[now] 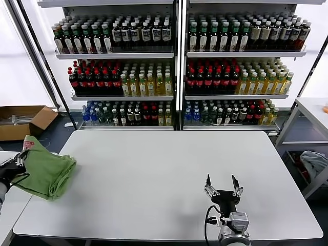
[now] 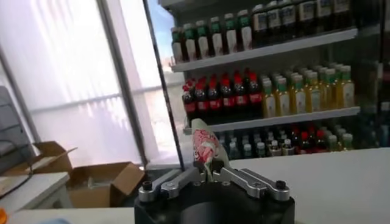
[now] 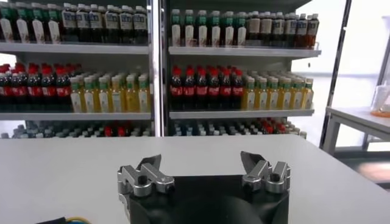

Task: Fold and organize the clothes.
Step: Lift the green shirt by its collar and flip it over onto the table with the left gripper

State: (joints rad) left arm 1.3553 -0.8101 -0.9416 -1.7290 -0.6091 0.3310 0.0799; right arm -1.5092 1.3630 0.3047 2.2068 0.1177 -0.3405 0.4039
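Note:
A light green shirt (image 1: 47, 171) hangs bunched over the table's left edge, a red-and-white print showing at its upper corner. My left gripper (image 1: 19, 160) is shut on that corner, just off the table's left side. In the left wrist view the pinched cloth with the red-and-white print (image 2: 203, 149) stands up between the closed fingers of the left gripper (image 2: 209, 173). My right gripper (image 1: 222, 185) hovers over the table near its front edge, right of centre, open and holding nothing. The right wrist view shows the right gripper (image 3: 201, 165) with its fingers spread wide above bare tabletop.
The white table (image 1: 164, 174) fills the middle of the head view. Shelves of bottles (image 1: 177, 66) stand behind it. A cardboard box (image 1: 23, 120) lies on the floor at the far left. A second white table (image 1: 315, 110) stands at the right, with cloth (image 1: 315, 163) under it.

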